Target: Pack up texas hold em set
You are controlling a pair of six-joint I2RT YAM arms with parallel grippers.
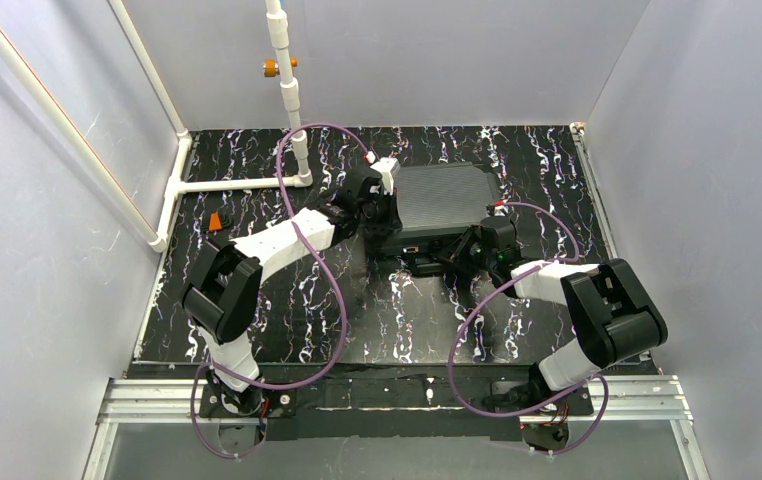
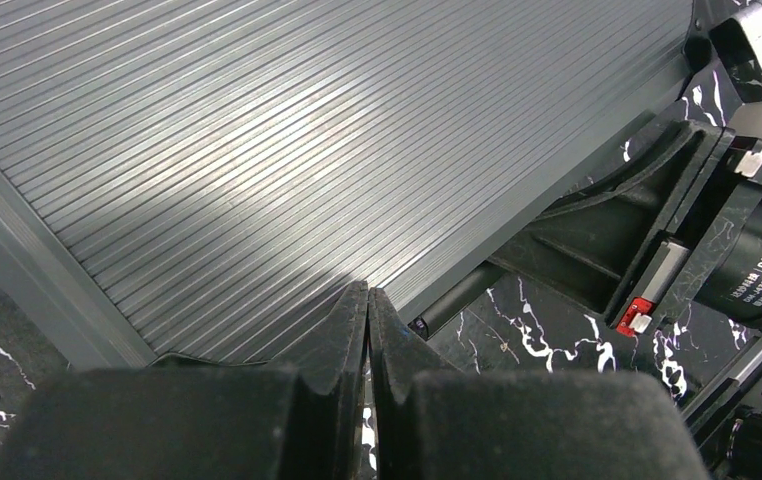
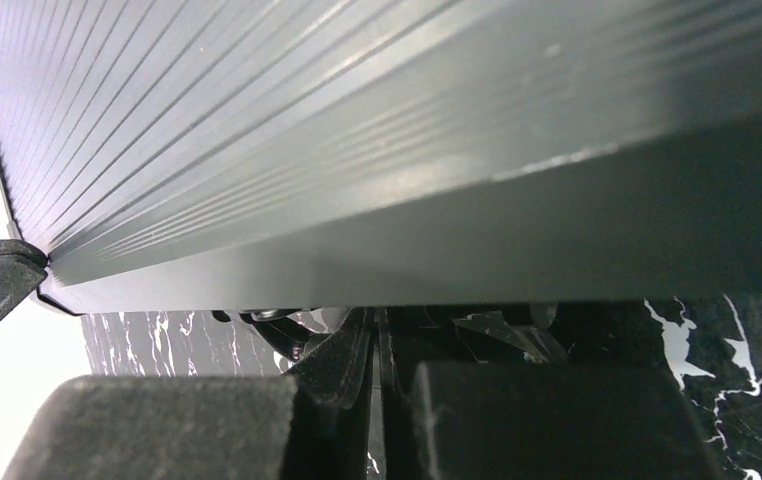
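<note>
Case mid-frame, long axis left-right, seemingly ajar; left tool closed, empty, at its left edge, right tool closed, empty, below its front lip.

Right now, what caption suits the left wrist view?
Shut left gripper at the edge of the ribbed case lid.

Ribbed case lid: grey, metal-looking, satin sheen. Table: black marbled top, slight gloss. Fingers of your left gripper: matt black, grainy plastic. White pipes: smooth plastic.
</note>
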